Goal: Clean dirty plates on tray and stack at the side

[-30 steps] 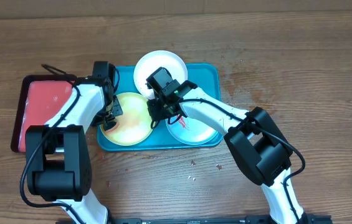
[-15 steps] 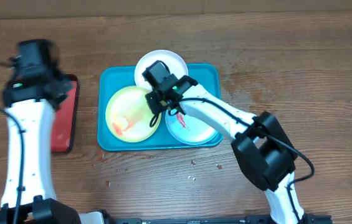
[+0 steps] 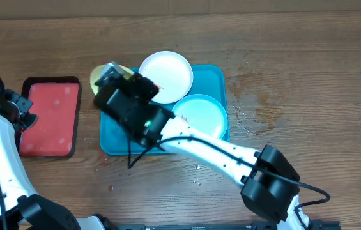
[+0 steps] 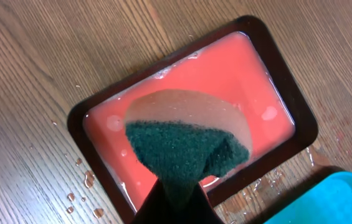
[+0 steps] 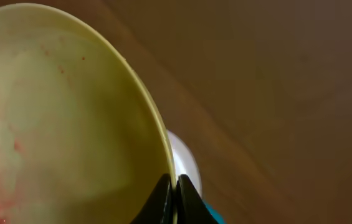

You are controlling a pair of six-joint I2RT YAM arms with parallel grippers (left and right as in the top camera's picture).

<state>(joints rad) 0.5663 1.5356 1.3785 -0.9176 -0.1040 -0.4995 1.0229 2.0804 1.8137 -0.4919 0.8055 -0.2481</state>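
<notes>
One yellow-green plate (image 5: pixel 70 124), smeared red near its low edge, hangs tilted above the left end of the teal tray (image 3: pixel 113 144). The right pincer (image 5: pixel 174 186) pinches its rim. The white plate (image 3: pixel 165 75) and the blue plate (image 3: pixel 200 115) sit on the tray. The left pincer (image 4: pixel 177 198) squeezes a green sponge (image 4: pixel 185 149) over the red tray (image 4: pixel 305 127).

the yellow-green plate (image 3: pixel 103 75) has left the floor of the teal tray (image 3: pixel 112 142); it now hangs tilted over the tray's far left corner, its rim pinched in the right claw (image 5: pixel 175 185); the left claw (image 4: pixel 174 190) has swung off the tray to the left and now grips the green sponge (image 4: pixel 185 149) above the red tray (image 4: pixel 263 87); the light blue plate (image 3: pixel 200 115) is uncovered.
</notes>
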